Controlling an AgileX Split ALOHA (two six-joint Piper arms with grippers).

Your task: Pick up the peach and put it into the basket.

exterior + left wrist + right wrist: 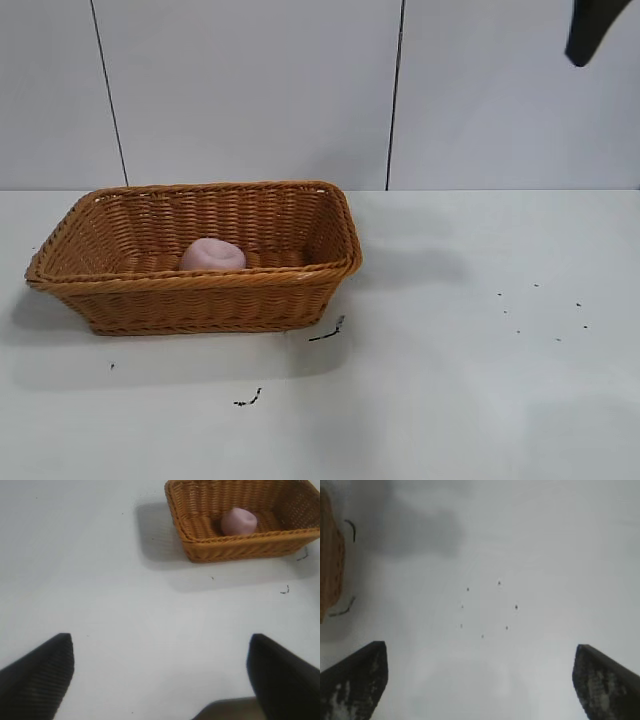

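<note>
The pale-pink peach (212,255) lies inside the orange-brown wicker basket (320,262) at the table's left. Both also show in the left wrist view, the peach (239,521) in the basket (200,544). My left gripper (160,652) is open and empty, high above bare table, away from the basket. My right gripper (479,660) is open and empty, high over the table's right side; one fingertip (590,28) shows at the top right of the exterior view. A piece of the basket's edge (329,555) shows in the right wrist view.
Small dark marks (328,331) lie on the white table in front of the basket, and a ring of dots (545,308) lies at the right. A grey panelled wall stands behind the table.
</note>
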